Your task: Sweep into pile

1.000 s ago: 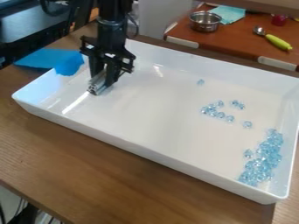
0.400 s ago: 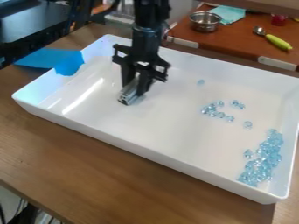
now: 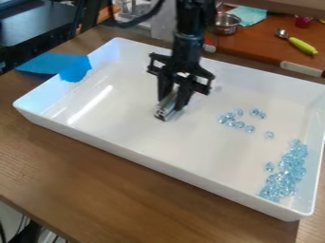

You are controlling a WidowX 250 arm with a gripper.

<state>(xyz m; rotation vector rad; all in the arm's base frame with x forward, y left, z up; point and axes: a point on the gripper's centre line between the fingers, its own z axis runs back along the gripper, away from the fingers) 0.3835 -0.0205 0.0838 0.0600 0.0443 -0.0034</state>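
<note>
The gripper (image 3: 170,103)'s fingers (image 3: 183,97) clasped one metal bar (image 3: 166,111) in one white tray (image 3: 127,128); about nine loose blue beads (image 3: 240,124) lay apart from one pile (image 3: 285,172), too crowded to count.

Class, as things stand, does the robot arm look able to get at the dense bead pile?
Probably yes: the pincer, gripping a metal bar, is inside the tray with the pile, and no wall stands between them.

no readable text, no legible labels or brands, no numbers, no signs
</note>
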